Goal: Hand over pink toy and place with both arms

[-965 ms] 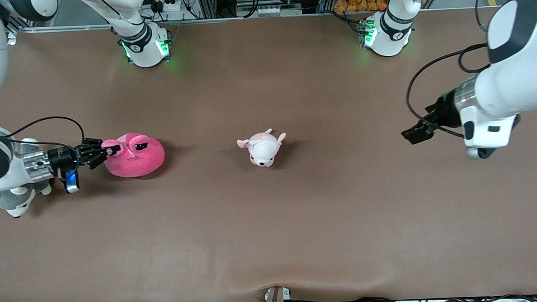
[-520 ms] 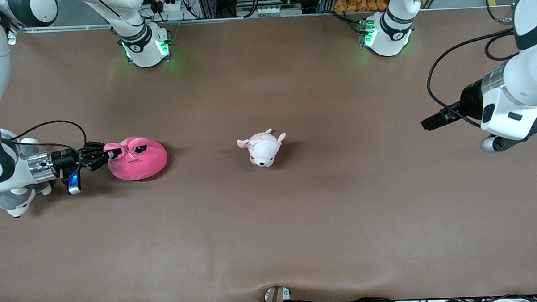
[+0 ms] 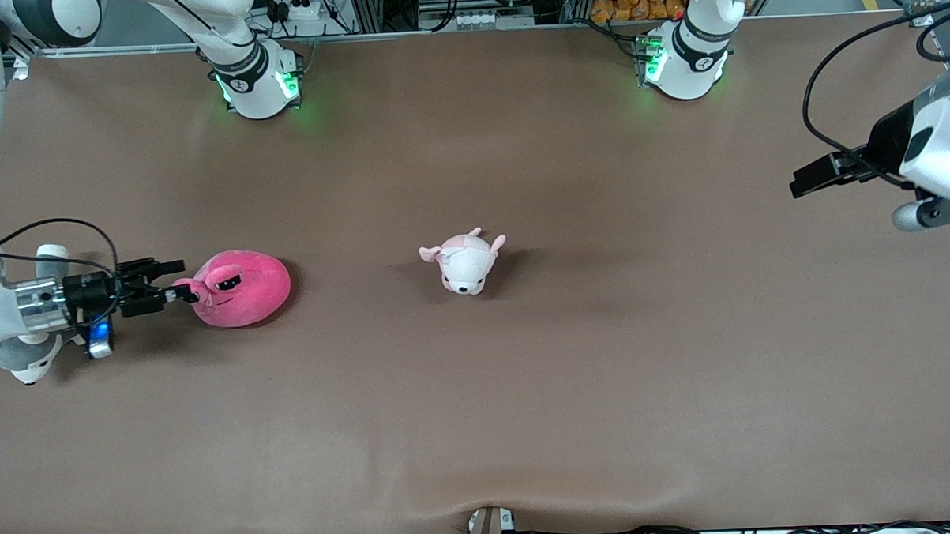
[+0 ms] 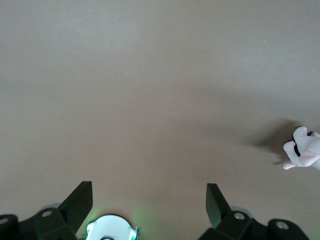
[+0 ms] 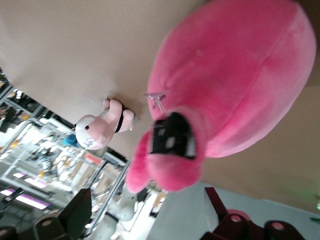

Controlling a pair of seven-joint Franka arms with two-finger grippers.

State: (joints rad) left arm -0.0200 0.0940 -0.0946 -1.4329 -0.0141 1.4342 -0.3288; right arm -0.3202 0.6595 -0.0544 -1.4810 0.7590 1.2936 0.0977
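From the front camera, my right gripper [image 3: 177,292] is drawing back above the right arm's end of the table, fingers spread and just at the edge of the pink toy [image 3: 239,288], which rests on the brown table [image 3: 527,392] — released, not gripped. A grey-and-white husky plush [image 3: 20,358] lies partly under my right wrist, and the small pink-and-white puppy plush [image 3: 463,261] sits mid-table, well apart from the pink toy. My left gripper [image 3: 816,178] is still drawing away toward the left arm's end of the table. In the left wrist view, my left fingers [image 4: 80,202] stand wide apart over bare cloth with nothing between them; only a bit of the puppy plush [image 4: 302,150] peeks in at the edge. In the right wrist view, the pink toy [image 5: 235,85] fills the frame close ahead of my open right fingers [image 5: 80,212], with the puppy plush [image 5: 102,125] farther off. My worry: the toy's soft fabric looks close to my fingertips, so pulling away could snag and drag it — or my wrist could nudge the husky underneath as I lift.
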